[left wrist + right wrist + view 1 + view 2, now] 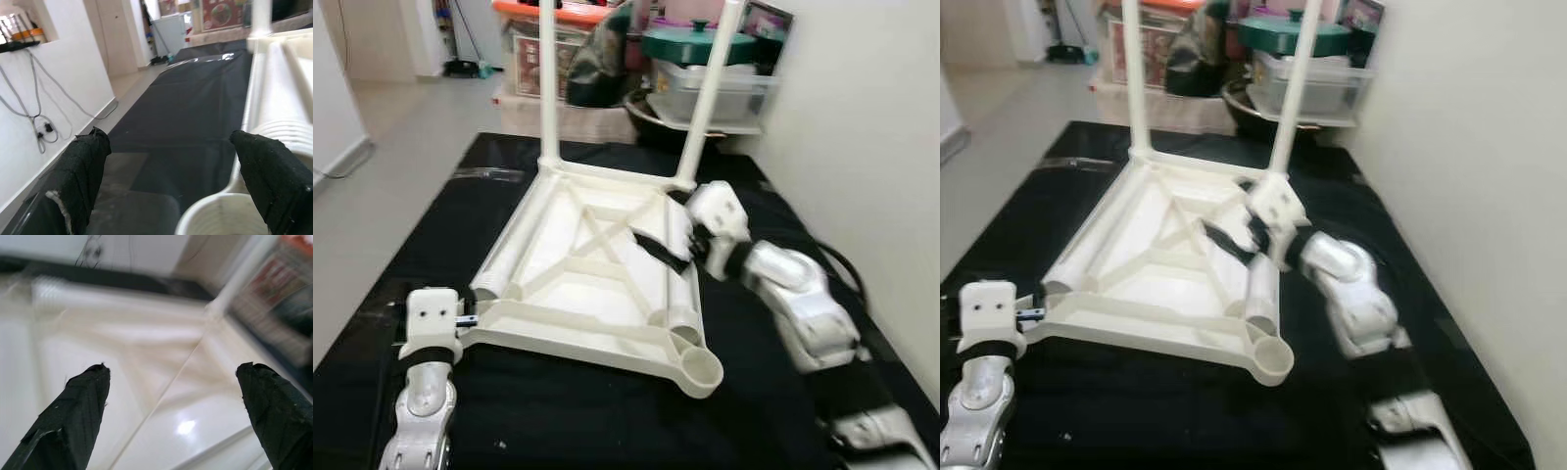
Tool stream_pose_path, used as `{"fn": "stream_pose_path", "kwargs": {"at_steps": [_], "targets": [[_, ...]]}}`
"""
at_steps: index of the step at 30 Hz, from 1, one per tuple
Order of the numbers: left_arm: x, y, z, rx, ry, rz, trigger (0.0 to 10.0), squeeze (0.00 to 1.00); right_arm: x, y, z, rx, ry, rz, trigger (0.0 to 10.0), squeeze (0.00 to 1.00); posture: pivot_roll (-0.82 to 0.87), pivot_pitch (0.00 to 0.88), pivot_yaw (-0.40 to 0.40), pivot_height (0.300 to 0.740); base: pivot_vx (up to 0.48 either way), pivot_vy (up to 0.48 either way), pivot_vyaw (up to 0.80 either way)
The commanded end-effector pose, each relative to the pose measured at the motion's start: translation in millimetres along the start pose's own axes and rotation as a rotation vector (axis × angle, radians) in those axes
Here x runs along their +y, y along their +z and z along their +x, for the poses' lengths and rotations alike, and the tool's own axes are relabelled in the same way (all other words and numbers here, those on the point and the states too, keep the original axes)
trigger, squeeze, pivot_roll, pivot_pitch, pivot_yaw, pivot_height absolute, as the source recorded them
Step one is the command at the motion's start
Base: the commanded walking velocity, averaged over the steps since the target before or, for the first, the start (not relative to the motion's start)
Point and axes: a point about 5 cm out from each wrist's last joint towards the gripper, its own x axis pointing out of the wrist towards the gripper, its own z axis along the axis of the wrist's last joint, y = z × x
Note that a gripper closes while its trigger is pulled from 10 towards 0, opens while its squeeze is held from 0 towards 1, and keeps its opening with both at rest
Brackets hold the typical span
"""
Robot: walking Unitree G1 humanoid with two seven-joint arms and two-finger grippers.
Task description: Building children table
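Here I had the left gripper (470, 320) at the worktop's (421, 235) near left corner, its fingers spread wide on either side of the empty leg socket (215, 215) at that corner of the tabletop (597, 264), gripping nothing. The white tabletop lay upside down in the middle of the black worktop, its ribbed underside facing up. Two legs (548, 83) stood screwed in at its far corners; a loose leg (1261, 284) lay along its right side, and the near right socket (698, 370) was also empty.

The right gripper (668, 247) hung over the tabletop's right part, fingers open, empty, just above the loose leg. My judgement was that the next step was to pick up that leg, so I would close on it mid-length, lift it level, then stand it upright over a socket while the left gripper braced the frame.

Room was good on the worktop's left side, where bare floor (401, 127) ran past. On the right a wall (862, 147) stood close to the edge, so the right arm's elbow had little swing. Storage boxes (705, 83) crowded the far edge behind the upright legs.
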Motion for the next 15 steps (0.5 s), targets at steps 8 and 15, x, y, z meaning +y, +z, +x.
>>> {"fn": "stream_pose_path", "kwargs": {"at_steps": [8, 15], "targets": [[-5.8, -2.1, -2.4, 0.007, -0.019, -0.008, 10.0, 0.00, 7.9, -8.3, -13.0, 0.118, 0.080, -0.027, 10.0, 0.00, 0.05, 0.000, -0.118, 0.740, 0.000, 0.000, 0.00], [-3.8, -1.7, -1.6, 0.003, -0.008, -0.009, 10.0, 0.00, 18.9, -12.9, -10.4, 0.165, 0.099, -0.026, 10.0, 0.00, 0.06, 0.000, -0.123, 0.740, 0.000, 0.000, 0.00]]}}
